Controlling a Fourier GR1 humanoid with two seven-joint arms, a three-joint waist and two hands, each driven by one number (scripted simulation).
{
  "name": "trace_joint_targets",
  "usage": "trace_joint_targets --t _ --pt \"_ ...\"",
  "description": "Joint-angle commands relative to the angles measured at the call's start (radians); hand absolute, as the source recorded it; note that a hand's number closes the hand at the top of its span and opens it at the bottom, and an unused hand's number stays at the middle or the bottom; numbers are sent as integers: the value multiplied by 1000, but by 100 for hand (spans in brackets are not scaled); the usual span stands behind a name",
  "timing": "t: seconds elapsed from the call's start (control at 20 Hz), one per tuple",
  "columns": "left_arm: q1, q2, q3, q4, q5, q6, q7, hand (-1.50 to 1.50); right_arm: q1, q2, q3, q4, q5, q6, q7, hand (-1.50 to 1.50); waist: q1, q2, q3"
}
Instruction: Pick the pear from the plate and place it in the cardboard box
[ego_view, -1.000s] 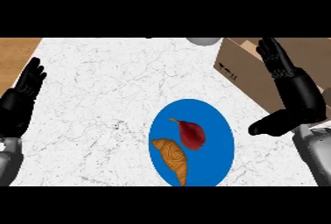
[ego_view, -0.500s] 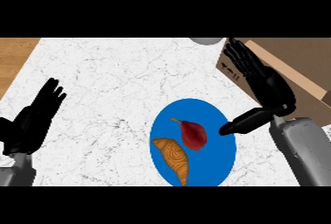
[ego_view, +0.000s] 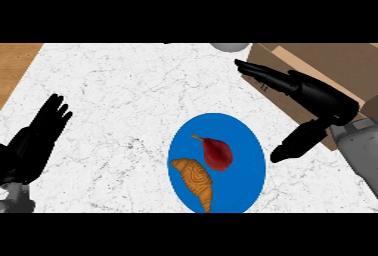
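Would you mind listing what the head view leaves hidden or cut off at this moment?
- Brown cardboard box: cut by the top and right edges; the open right hand covers its near wall, so only part of its inside shows.
- Grey round object: cropped by the top edge, only its lower rim shows.
- Blue oval plate: its lower rim is cut by the bottom edge, as is the orange croissant-like piece beside the dark red pear.
- Open left hand: wrist leaves the frame.

Open counter left of plate, cardboard box blocking the far right corner
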Motion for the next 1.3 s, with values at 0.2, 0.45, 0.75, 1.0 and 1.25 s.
trace_joint_targets --t 0.2,0.45,0.75,1.0,1.25 --pt "-5 8 24 -15 14 0 32 0 -154 -28 199 -119 223 116 350 -150 -5 -2 -1" --pt "11 0 27 -14 -3 -22 9 0 -174 81 256 -129 235 215 542 -150 -7 3 1" --pt "12 -34 41 -19 -9 -26 10 0 -132 116 203 -122 194 361 635 -150 -13 4 1" --pt "41 -46 41 -43 -43 -30 19 0 -153 138 156 -72 237 457 649 -150 -10 5 2" --pt "-52 -75 47 -10 -63 -6 69 0 -134 200 160 -33 353 469 603 -150 -10 6 2"
